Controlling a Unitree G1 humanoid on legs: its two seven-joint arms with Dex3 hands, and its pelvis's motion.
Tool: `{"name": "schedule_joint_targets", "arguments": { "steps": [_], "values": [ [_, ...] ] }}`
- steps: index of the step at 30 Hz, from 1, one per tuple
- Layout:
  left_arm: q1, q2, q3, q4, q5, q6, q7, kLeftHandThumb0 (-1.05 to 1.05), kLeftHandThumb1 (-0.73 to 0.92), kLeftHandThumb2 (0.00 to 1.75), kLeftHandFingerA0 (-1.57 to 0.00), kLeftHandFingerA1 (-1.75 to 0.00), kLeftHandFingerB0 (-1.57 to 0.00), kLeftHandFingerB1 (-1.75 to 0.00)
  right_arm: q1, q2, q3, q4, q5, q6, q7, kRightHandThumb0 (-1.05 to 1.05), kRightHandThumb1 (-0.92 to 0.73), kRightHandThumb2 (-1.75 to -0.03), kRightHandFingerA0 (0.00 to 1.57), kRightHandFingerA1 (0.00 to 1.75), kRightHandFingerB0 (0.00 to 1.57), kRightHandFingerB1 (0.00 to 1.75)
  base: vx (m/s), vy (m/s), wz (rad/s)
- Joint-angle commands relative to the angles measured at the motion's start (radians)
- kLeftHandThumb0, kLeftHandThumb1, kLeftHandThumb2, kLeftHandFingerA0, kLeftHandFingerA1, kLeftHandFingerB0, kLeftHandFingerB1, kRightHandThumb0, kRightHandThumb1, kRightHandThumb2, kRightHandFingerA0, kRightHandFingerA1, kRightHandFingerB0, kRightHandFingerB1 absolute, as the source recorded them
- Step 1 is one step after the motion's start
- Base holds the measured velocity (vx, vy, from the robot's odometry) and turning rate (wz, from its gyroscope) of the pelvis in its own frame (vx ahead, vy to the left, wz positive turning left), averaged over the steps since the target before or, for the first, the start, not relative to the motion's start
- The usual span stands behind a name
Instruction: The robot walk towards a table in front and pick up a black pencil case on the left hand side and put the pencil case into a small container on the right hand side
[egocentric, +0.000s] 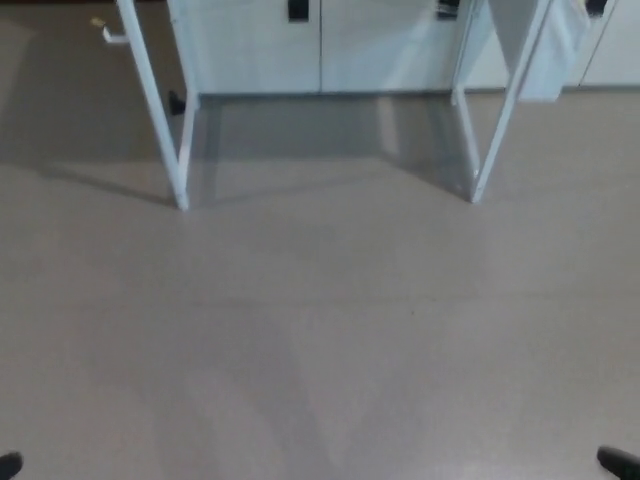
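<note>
Head view, looking down. The beige floor (320, 330) fills most of the frame, smooth and faintly shadowed. At the far edge stand white cabinets (320, 45) with dark handles, their doors running left to right along the wall. In front of them rise the white table legs (165, 120), one pair at far left and another pair at far right, angled inward toward the floor; the tabletop itself lies above the frame and cannot be seen, so the pencil case and the container are out of sight. At the near left corner, a sliver of the left hand (8, 464) shows; at the near right corner, a sliver of the right hand (620, 464). Whether either is wide or narrow cannot be told.
</note>
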Motion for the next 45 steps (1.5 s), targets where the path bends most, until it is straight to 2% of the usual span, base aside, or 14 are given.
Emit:
{"name": "schedule_joint_targets", "arguments": {
  "steps": [1,2,6,7,14,15,16,19,20,22,33,34,36,45],
  "values": [
    [0.083,0.016,-0.017,0.018,0.016,-0.065,-0.028,-0.21,0.53,0.56,-0.42,-0.46,-0.30,-0.33,0.101,-0.009,0.001,0.046,-0.008,-0.094,0.002,-0.24,-0.35,-0.81,0.27,0.57,0.19,0.51,0.31,0.213,0.02],
    [0.104,0.015,-0.023,0.017,0.020,-0.073,-0.031,-0.15,0.38,0.87,-0.37,-0.62,-0.17,-0.51,0.118,-0.008,0.000,0.061,-0.008,-0.105,0.004,-0.22,-0.36,-0.82,0.28,0.58,0.20,0.52,0.34,0.136,0.10],
    [0.119,0.015,-0.033,0.005,0.014,-0.076,-0.025,-0.15,0.37,0.86,-0.37,-0.62,-0.19,-0.51,0.123,-0.008,0.002,0.080,-0.001,-0.123,0.008,-0.21,-0.36,-0.82,0.27,0.57,0.20,0.52,0.34,0.094,0.06],
    [0.125,0.023,-0.040,-0.001,0.026,-0.075,-0.003,-0.22,0.51,0.55,-0.48,-0.46,-0.33,-0.34,0.138,0.005,0.008,0.078,-0.002,-0.129,0.005,-0.17,-0.39,-0.84,0.28,0.58,0.19,0.52,0.32,0.032,0.12],
    [0.097,0.025,-0.055,-0.014,0.021,-0.059,0.004,-0.21,0.52,0.55,-0.49,-0.47,-0.29,-0.33,0.111,0.008,-0.002,0.115,0.005,-0.154,-0.022,-0.17,-0.38,-0.84,0.31,0.59,0.11,0.49,0.36,-0.093,0.15],
    [0.104,0.027,-0.056,-0.024,0.021,-0.057,0.003,-0.16,0.37,0.86,-0.36,-0.61,-0.16,-0.50,0.112,0.013,-0.007,0.123,0.011,-0.155,-0.024,-0.17,-0.38,-0.83,0.31,0.59,0.11,0.49,0.45,-0.158,0.67],
    [0.099,0.027,-0.061,-0.024,0.025,-0.062,0.006,-0.20,0.54,0.56,-0.47,-0.48,-0.31,-0.33,0.106,0.014,-0.006,0.131,0.003,-0.163,-0.036,-0.17,-0.38,-0.83,0.32,0.59,0.13,0.49,0.45,-0.157,0.54],
    [0.097,0.022,-0.063,-0.033,0.019,-0.065,0.000,-0.19,0.55,0.56,-0.41,-0.47,-0.30,-0.33,0.099,0.010,-0.008,0.139,0.003,-0.168,-0.034,-0.27,-0.53,-0.60,0.37,0.52,0.20,0.38,0.35,-0.092,0.02],
    [0.098,0.020,-0.062,-0.032,0.016,-0.065,-0.003,-0.15,0.38,0.87,-0.41,-0.64,-0.16,-0.51,0.098,0.006,-0.007,0.148,0.003,-0.173,-0.027,-0.29,-0.52,-0.61,0.37,0.52,0.19,0.38,0.34,-0.036,-0.04],
    [0.101,0.019,-0.062,-0.019,0.016,-0.067,0.000,-0.20,0.52,0.55,-0.50,-0.52,-0.31,-0.33,0.105,0.000,-0.007,0.167,0.001,-0.188,-0.019,-0.30,-0.52,-0.61,0.36,0.52,0.19,0.38,0.34,0.032,-0.09],
    [0.063,0.023,-0.064,-0.017,0.003,-0.047,-0.025,-0.19,0.53,0.55,-0.44,-0.51,-0.29,-0.33,0.073,-0.006,-0.010,0.173,0.011,-0.188,-0.019,-0.26,-0.53,-0.60,0.36,0.51,0.19,0.38,0.40,0.230,-0.26],
    [0.067,0.023,-0.065,-0.021,0.004,-0.047,-0.028,-0.15,0.38,0.87,-0.36,-0.62,-0.15,-0.51,0.073,-0.007,-0.014,0.177,0.015,-0.191,-0.016,-0.26,-0.54,-0.60,0.36,0.51,0.19,0.38,0.33,0.150,0.04],
    [0.058,0.021,-0.067,-0.003,0.007,-0.052,-0.026,-0.20,0.52,0.55,-0.40,-0.48,-0.29,-0.33,0.079,-0.011,-0.009,0.173,0.005,-0.193,-0.023,-0.28,-0.54,-0.61,0.36,0.51,0.20,0.38,0.26,0.101,0.09],
    [0.057,0.020,-0.069,0.006,0.010,-0.048,-0.017,-0.17,0.54,0.56,-0.41,-0.46,-0.27,-0.33,0.096,-0.016,-0.006,0.169,0.001,-0.203,-0.016,-0.29,-0.52,-0.60,0.35,0.51,0.18,0.38,0.33,-0.034,0.13]
  ]
}}
